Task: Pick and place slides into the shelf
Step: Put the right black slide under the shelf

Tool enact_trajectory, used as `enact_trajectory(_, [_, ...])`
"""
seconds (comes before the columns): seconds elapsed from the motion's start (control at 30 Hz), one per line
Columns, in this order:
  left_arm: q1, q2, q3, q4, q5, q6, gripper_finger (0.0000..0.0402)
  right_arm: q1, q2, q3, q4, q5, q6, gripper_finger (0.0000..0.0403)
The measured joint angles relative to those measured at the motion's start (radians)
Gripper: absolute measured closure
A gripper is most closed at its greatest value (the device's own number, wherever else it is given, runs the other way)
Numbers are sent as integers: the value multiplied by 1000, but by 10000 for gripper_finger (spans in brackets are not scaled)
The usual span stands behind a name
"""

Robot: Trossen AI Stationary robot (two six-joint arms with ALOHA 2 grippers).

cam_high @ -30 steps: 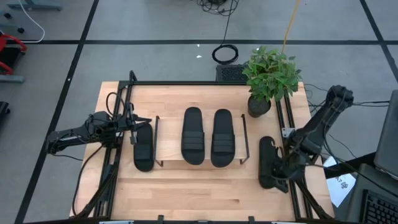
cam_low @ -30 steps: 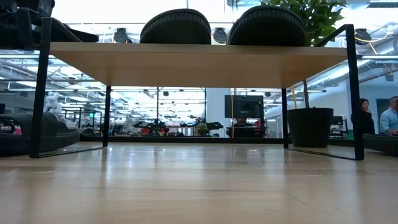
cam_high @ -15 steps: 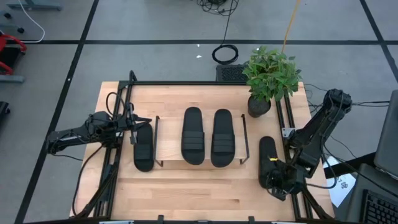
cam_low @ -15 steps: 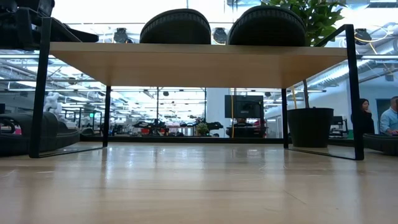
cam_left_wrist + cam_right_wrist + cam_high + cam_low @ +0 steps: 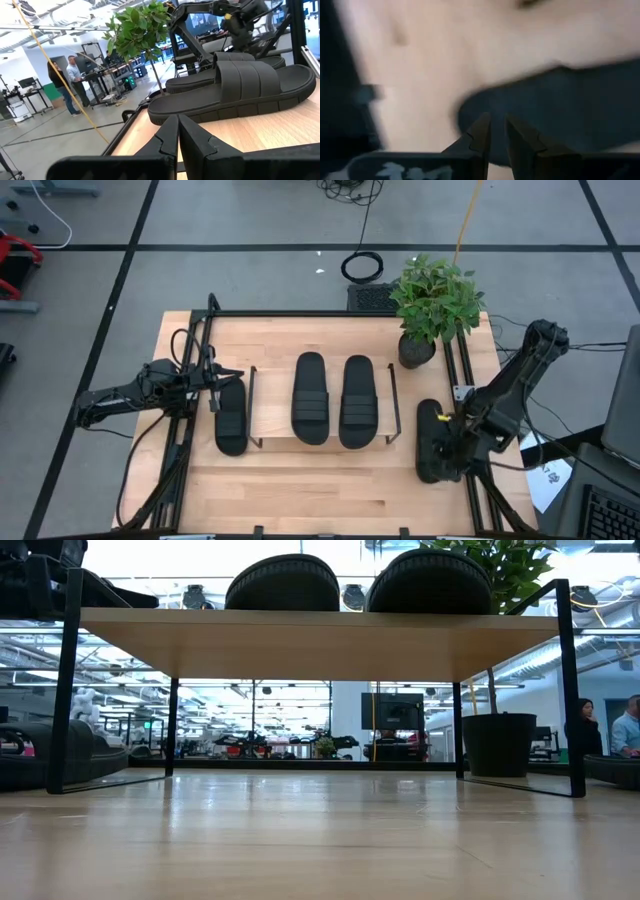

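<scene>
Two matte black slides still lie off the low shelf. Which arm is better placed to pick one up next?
Probably the right: the right gripper sits directly over the right-hand matte black slide, fingers nearly shut. The left gripper waits shut beside the left-hand slide.

Two slides [image 5: 327,401] atop shelf [image 5: 270,405], seemingly flat

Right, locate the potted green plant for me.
In the high view, the potted green plant stands at the table's far right corner, beyond the right gripper and right of the shelf.
</scene>
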Motion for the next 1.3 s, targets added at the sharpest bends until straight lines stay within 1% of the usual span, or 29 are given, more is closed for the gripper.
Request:
enact_trajectory(0.07, [0,0,0,0,0,3,380,-22,-23,-1,-72,-22,0,360])
enact_trajectory(0.2, [0,0,0,0,0,6,380,-54,-77,-1,-110,-38,-48,351])
enact_trajectory(0.4, [0,0,0,-7,0,19,380,-76,-135,-1,-100,44,-144,330])
enact_trajectory(0.7, [0,0,0,-30,0,42,380,-77,-139,-13,-94,44,-239,328])
enact_trajectory(0.77, [0,0,0,-29,0,42,380,-77,-139,-25,-94,47,-241,328])
enact_trajectory(0.87, [0,0,0,-29,0,42,380,-77,-139,-53,-89,117,-211,328])
enact_trajectory(0.93, [0,0,0,-29,0,43,380,-79,-138,-75,-64,138,-186,328])
enact_trajectory(1.0, [0,0,0,-29,0,44,380,-78,-131,-81,-45,113,-181,328])
enact_trajectory(1.1, [0,0,0,-29,0,50,380,-78,-100,-81,-66,49,-158,327])
enact_trajectory(1.3, [0,0,0,-29,0,49,380,-78,49,-81,-115,40,-178,327])
